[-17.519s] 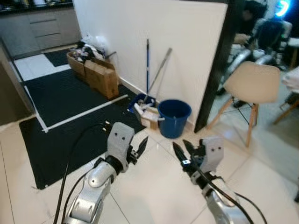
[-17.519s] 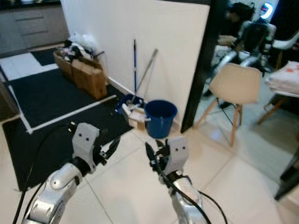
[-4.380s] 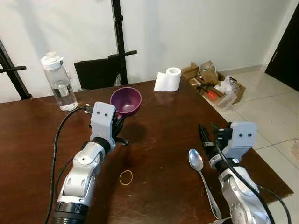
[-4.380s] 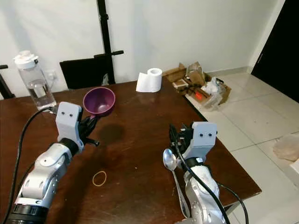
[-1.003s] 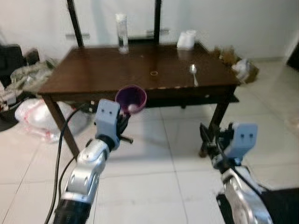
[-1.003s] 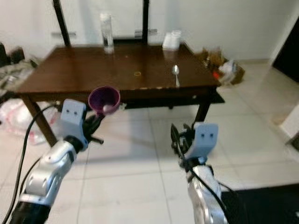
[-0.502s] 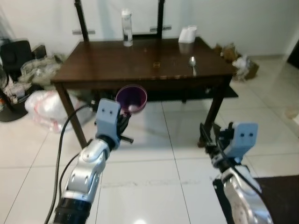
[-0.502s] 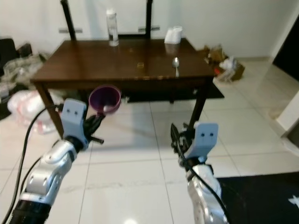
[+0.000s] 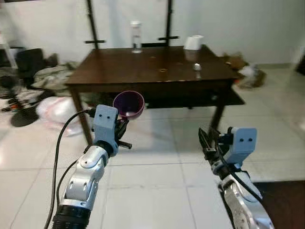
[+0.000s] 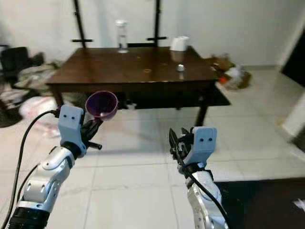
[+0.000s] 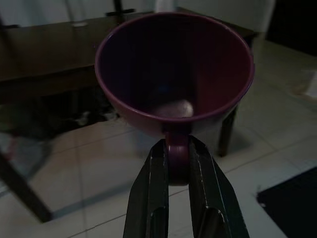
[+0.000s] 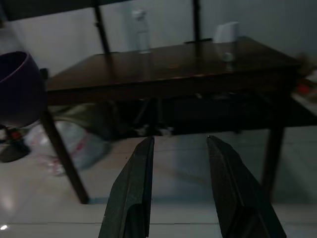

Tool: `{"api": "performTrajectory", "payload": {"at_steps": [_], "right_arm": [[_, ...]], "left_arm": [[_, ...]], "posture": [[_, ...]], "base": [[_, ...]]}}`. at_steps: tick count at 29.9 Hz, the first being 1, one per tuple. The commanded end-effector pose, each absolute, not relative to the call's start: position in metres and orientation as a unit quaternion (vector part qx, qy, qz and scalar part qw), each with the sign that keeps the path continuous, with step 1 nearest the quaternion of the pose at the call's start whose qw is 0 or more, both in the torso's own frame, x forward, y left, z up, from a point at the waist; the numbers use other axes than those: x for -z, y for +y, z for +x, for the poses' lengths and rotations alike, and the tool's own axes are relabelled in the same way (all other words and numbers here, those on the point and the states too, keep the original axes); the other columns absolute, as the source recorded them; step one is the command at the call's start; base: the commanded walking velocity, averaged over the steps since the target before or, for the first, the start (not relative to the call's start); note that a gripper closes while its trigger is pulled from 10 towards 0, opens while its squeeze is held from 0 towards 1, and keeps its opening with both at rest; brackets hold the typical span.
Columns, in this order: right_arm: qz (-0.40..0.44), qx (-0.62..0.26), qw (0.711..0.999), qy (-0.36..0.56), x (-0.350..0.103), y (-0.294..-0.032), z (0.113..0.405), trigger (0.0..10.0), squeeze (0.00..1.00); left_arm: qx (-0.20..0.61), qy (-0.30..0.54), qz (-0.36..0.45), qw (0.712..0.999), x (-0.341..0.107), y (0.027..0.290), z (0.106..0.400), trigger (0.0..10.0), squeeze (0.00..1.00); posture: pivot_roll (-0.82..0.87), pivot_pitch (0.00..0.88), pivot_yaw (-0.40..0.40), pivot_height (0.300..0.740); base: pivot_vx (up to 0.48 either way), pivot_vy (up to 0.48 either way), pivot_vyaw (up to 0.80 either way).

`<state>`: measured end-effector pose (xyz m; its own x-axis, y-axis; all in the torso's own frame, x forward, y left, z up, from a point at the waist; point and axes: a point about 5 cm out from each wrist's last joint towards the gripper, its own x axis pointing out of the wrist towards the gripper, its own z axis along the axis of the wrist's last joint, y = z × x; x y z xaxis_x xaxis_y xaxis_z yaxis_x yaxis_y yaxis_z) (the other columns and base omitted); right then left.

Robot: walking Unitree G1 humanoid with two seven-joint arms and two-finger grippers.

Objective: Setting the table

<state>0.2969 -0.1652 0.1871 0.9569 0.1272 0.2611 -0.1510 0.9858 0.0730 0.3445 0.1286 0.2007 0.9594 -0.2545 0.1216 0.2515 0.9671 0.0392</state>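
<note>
My left gripper (image 9: 123, 128) is shut on the handle of a purple cup (image 9: 128, 104), which it holds up over the tiled floor, well short of the table. Seen from the left wrist, the cup (image 11: 174, 74) sits pinched between the fingers (image 11: 150, 193). My right gripper (image 9: 208, 141) is open with nothing in it and hovers over the floor; its two fingers (image 12: 132, 191) stand apart in the right wrist view. Ahead stands the dark wooden table (image 9: 119, 71), with a spoon (image 9: 197, 67) and a small ring (image 9: 163, 70) lying on it.
A water bottle (image 9: 137, 36) and a paper roll (image 9: 193, 42) stand at the table's far edge. Bags and clutter (image 9: 52, 102) lie on the floor at the left, a fan base (image 9: 24, 116) beyond them, boxes (image 9: 245, 74) at the right. White tiles (image 9: 157, 181) lie between me and the table.
The camera has moved: the table now looks farther off and sits more to the right. The purple cup stays held in my left gripper, and my right gripper stays open.
</note>
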Motion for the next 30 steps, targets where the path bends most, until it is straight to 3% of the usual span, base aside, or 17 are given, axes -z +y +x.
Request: {"api": "performTrajectory", "payload": {"at_steps": [1,5,30], "right_arm": [[0.043,-0.071,0.989,-0.124,-0.185,-0.1642,0.2964,10.0,0.0],[0.041,-0.078,0.988,-0.123,-0.1846,-0.1629,0.2959,10.0,0.0],[0.048,-0.094,0.987,-0.121,-0.1846,-0.1579,0.2946,10.0,0.0]], "left_arm": [[0.123,-0.054,0.004,0.991,-0.1981,0.1304,0.3446,10.0,0.0],[0.12,-0.052,0.0,0.991,-0.1978,0.1305,0.3448,10.0,0.0],[0.053,-0.047,0.011,0.997,-0.1958,0.1393,0.3496,10.0,0.0]], "posture": [[-0.08,0.052,0.114,0.74],[-0.08,0.052,0.114,0.74],[-0.07,0.062,0.114,0.74]], "base": [[0.0,0.0,0.0],[0.0,0.0,0.35],[0.0,0.0,0.8]]}}
